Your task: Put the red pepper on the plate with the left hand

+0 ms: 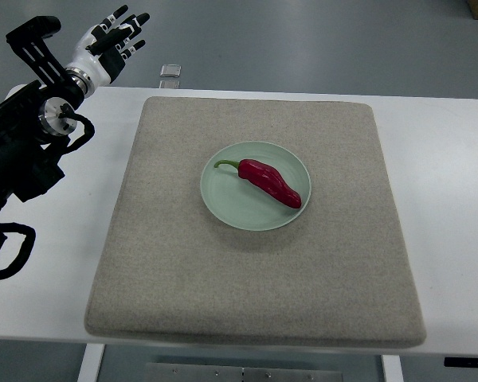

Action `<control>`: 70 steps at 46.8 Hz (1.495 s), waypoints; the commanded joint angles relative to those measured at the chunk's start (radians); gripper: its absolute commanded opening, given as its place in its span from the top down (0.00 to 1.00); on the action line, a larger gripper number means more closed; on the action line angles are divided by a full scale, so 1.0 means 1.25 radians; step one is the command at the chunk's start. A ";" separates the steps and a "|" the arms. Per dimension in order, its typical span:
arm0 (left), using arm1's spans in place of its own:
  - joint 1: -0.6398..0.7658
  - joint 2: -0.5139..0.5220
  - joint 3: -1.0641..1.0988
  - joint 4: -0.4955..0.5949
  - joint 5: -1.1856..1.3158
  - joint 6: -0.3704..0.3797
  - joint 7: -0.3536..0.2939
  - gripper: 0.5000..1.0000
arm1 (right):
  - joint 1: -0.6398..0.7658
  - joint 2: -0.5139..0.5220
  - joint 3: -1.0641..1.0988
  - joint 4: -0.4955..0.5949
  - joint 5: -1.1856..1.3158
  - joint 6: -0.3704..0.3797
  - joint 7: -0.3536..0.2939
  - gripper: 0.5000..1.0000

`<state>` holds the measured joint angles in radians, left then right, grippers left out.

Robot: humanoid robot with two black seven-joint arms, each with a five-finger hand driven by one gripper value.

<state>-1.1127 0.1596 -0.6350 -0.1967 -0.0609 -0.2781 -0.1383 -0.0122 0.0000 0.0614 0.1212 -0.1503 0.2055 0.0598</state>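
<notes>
Left hand [111,40] raised at the far-left corner, past the table's [446,159] back edge, well apart from the plate [223,203]; black arm reaching in from the left edge, wrist angled up and away. Fingers [131,22] spread and loosely extended, holding nothing. Red pepper [271,183] lying diagonally on the pale green plate, green stem toward the left. Plate near the middle of the beige mat [255,278] on the white table
</notes>
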 commanded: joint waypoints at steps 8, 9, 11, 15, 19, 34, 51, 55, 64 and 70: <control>0.016 0.000 0.001 0.000 -0.036 -0.081 -0.001 0.11 | 0.000 0.000 0.000 0.000 0.000 0.000 0.000 0.14; 0.019 0.001 0.002 0.000 -0.036 -0.088 -0.001 0.10 | 0.000 0.000 0.000 0.000 0.000 0.000 0.000 0.14; 0.025 0.000 0.004 0.000 -0.035 -0.094 -0.002 0.10 | 0.000 0.000 0.000 0.000 0.000 0.000 0.000 0.14; 0.030 0.000 0.004 0.000 -0.035 -0.093 -0.002 0.09 | 0.000 0.000 0.000 0.000 0.000 0.000 0.000 0.14; 0.029 -0.001 0.002 0.000 -0.036 -0.086 -0.002 0.09 | 0.000 0.000 0.000 0.000 0.000 0.000 0.000 0.14; 0.032 -0.017 0.001 -0.010 -0.038 -0.054 -0.005 0.09 | 0.000 0.000 0.000 0.000 0.000 0.000 0.000 0.14; 0.040 -0.017 0.007 -0.019 -0.035 -0.060 -0.027 0.08 | 0.000 0.000 0.000 0.000 0.000 0.000 0.000 0.14; 0.040 -0.018 0.009 -0.021 -0.030 -0.061 -0.027 0.08 | 0.000 0.000 0.000 0.000 0.000 0.000 0.000 0.14; 0.042 -0.042 0.010 -0.019 -0.030 -0.060 -0.028 0.08 | 0.000 0.000 0.000 0.000 0.000 0.000 0.000 0.14; 0.042 -0.043 0.010 -0.019 -0.035 -0.060 -0.028 0.08 | 0.000 0.000 0.000 0.000 0.000 0.000 0.000 0.14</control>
<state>-1.0601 0.1062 -0.6217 -0.2215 -0.1028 -0.3532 -0.1735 -0.0123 0.0000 0.0614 0.1213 -0.1503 0.2055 0.0598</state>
